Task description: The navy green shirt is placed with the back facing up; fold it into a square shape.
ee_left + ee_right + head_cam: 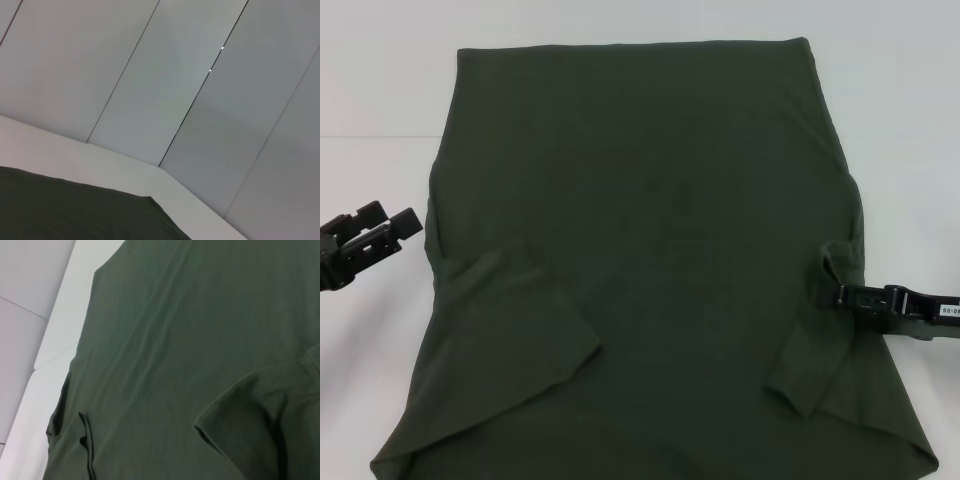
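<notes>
The navy green shirt (650,230) lies flat, plain side up, and covers most of the white table. Both sleeves are folded inward onto the body, the left one (515,320) broad, the right one (815,345) a narrow strip. My right gripper (843,295) reaches in from the right and rests at the shirt's right edge, over the upper part of the folded right sleeve, where the fabric is bunched (835,255). My left gripper (395,228) hovers open beside the shirt's left edge, off the cloth. The right wrist view shows the shirt (175,365) with a folded sleeve (255,410).
White table (380,100) shows to the left, right and beyond the shirt. The left wrist view shows a shirt corner (75,210), the table edge (190,200) and a panelled wall (150,75) behind it.
</notes>
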Action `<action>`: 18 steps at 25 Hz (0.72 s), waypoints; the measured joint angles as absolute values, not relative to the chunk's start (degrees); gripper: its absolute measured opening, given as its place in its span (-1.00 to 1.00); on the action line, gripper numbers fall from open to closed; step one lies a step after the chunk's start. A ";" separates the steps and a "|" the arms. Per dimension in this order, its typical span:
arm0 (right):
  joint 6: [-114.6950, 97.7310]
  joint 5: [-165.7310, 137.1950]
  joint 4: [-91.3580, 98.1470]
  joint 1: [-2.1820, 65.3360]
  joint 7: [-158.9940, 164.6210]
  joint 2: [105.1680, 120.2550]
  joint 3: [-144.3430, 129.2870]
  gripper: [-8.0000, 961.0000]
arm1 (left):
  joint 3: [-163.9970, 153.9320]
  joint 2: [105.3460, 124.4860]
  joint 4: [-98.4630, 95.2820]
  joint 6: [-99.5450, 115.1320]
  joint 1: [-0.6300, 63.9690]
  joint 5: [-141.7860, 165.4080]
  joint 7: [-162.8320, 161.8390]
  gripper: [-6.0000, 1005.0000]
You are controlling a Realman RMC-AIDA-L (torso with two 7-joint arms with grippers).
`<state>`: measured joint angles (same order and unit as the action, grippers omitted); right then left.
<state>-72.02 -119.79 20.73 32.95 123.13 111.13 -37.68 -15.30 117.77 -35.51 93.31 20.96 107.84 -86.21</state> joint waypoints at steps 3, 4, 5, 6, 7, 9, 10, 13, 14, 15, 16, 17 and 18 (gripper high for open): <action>-71.68 -119.79 20.74 33.41 123.11 111.32 -38.06 0.97 | -15.29 117.77 -35.50 93.25 20.99 107.84 -86.22 0.66; -71.60 -119.79 20.74 33.58 123.11 111.38 -38.18 0.97 | -15.29 117.77 -35.50 93.24 21.00 107.84 -86.22 0.66; -71.49 -119.79 20.74 33.79 123.11 111.44 -38.30 0.97 | -15.29 117.77 -35.50 93.25 21.00 107.84 -86.22 0.66; -71.38 -119.79 20.67 34.04 123.12 111.51 -38.43 0.97 | -15.29 117.77 -35.51 93.24 21.00 107.84 -86.22 0.66; -71.33 -119.79 20.61 34.25 123.12 111.61 -38.46 0.97 | -15.29 117.77 -35.51 93.24 21.00 107.84 -86.22 0.66; -71.32 -119.79 20.52 34.81 123.14 111.86 -38.49 0.97 | -15.29 117.72 -35.50 93.24 21.01 107.84 -86.35 0.66; -71.34 -119.79 20.44 35.13 123.18 111.94 -38.49 0.97 | -15.29 117.70 -35.51 93.24 21.01 107.84 -86.36 0.66; -71.76 -119.55 20.16 36.20 123.36 112.16 -38.35 0.97 | -15.29 117.68 -35.51 93.24 21.01 107.83 -86.37 0.66; -71.85 -119.38 20.15 36.62 123.40 112.32 -38.16 0.97 | -15.29 117.68 -35.51 93.25 21.01 107.82 -86.36 0.66; -71.81 -119.15 20.17 37.09 123.52 112.51 -37.93 0.97 | -15.29 117.68 -35.51 93.24 21.01 107.82 -86.35 0.66; -71.68 -118.83 20.22 37.53 123.66 112.68 -37.76 0.97 | -15.29 117.68 -35.51 93.25 21.01 107.81 -86.33 0.66; -71.40 -118.36 20.24 38.03 123.75 112.79 -37.68 0.97 | -15.29 117.67 -35.51 93.25 21.01 107.80 -86.32 0.66; -71.09 -117.62 20.24 38.41 123.76 112.88 -37.63 0.97 | -15.29 117.68 -35.51 93.25 21.01 107.80 -86.29 0.66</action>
